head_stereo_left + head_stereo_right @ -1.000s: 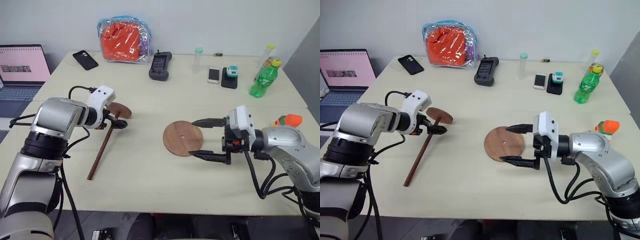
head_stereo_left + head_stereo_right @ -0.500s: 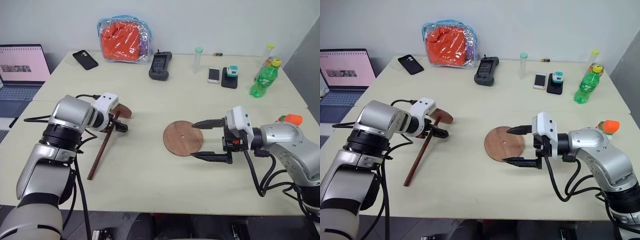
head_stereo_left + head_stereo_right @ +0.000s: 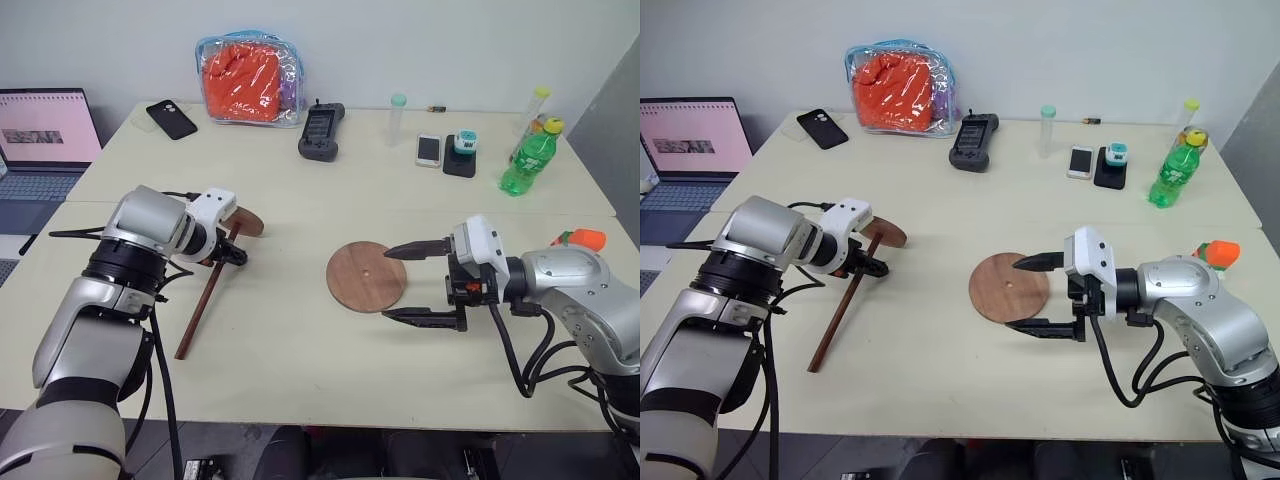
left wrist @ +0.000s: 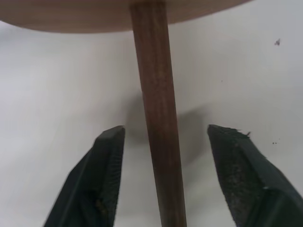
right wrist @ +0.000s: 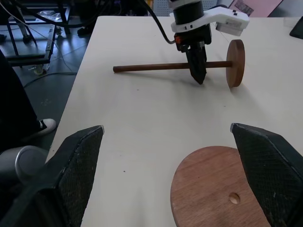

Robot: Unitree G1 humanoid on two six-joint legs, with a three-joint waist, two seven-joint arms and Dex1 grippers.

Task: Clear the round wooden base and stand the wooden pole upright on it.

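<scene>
Left hand (image 4: 163,142) lower, astride wooden pole (image 4: 156,118)

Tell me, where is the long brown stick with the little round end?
The long thin dark-brown wooden pole lies flat on the table's left side, between the left hand's fingers, with the round reddish-brown wooden base off to its right.

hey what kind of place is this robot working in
Most likely an office or lab workspace: a pale table with an open laptop at its edge, phones such as the black one, a handheld controller and a green soda bottle.
</scene>
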